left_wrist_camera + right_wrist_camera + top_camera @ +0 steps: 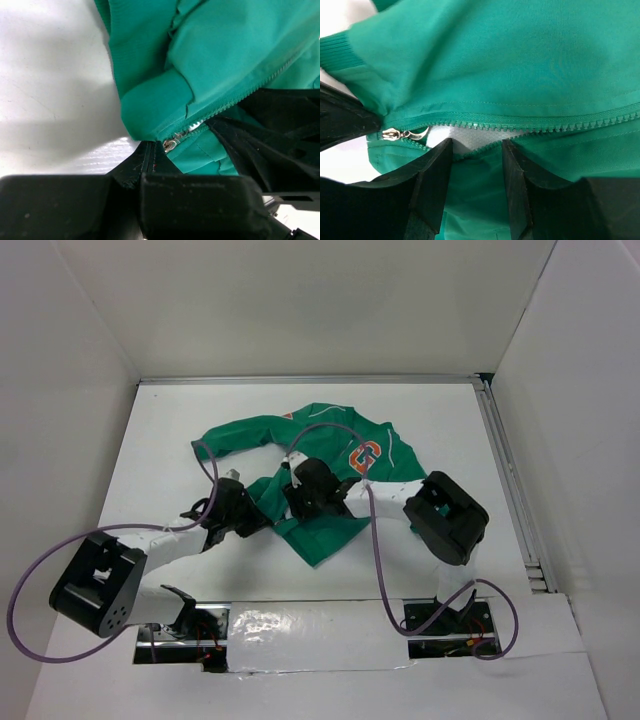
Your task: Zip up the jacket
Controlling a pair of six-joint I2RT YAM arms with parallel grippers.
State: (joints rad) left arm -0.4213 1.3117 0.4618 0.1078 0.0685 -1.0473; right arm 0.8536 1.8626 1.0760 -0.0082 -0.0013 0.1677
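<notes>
The left hand [151, 151] has its fingers pressed together on the jacket [335, 455]. It pinches the gathered green cloth at the bottom end of the zipper [530, 125], and the silver slider [171, 145] sits just past the fingertips. The right hand [477, 150] stands just beside it with its two black fingers spread apart. The lower row of teeth and a strip of pale lining lie in the gap between them. In the right wrist view the slider is to the left of this hand, its small pull tab [418, 133] lying flat and pointing toward the fingers. The teeth are parted for a short stretch there; further right the rows run close together, though I cannot tell whether they are meshed. Seen from above, both hands meet over the lower front of the jacket, which lies crumpled near the middle of the white desk [150, 450] with one sleeve [235, 435] stretched out to the left. On the chest, just right of the right hand, is an orange patch [365, 455] bearing a large letter G.
</notes>
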